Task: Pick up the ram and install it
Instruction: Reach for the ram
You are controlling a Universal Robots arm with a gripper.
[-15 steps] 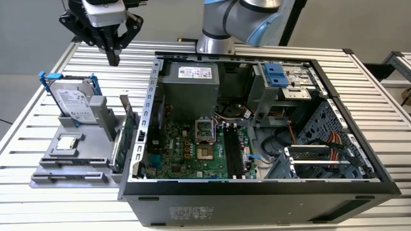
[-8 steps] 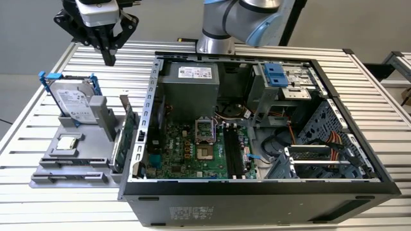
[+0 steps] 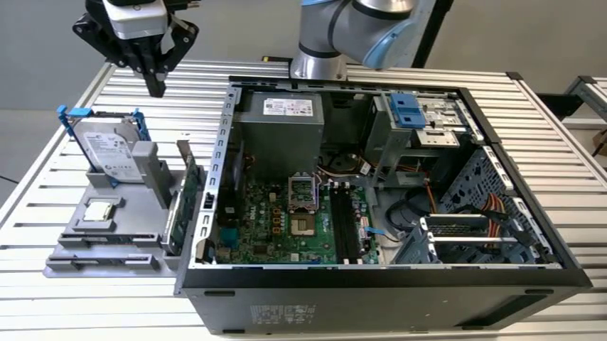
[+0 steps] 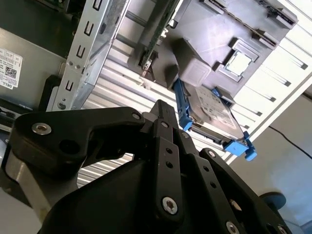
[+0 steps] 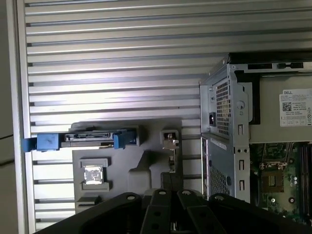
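In the exterior view the black pincer (image 3: 156, 87) hangs closed and empty above the slatted metal surface (image 3: 95, 305), near the gray plastic holder tray (image 3: 114, 249). The tray holds a silver hard drive in a blue frame (image 3: 106, 150), a small square processor chip (image 3: 99, 211), a green expansion card (image 3: 192, 181) and what seems to be the long, thin ram stick (image 3: 173, 227), on edge beside the open black computer case (image 3: 379, 284). In the second wrist view the pincer's tips meet. In the first wrist view the tray lies just beside the case.
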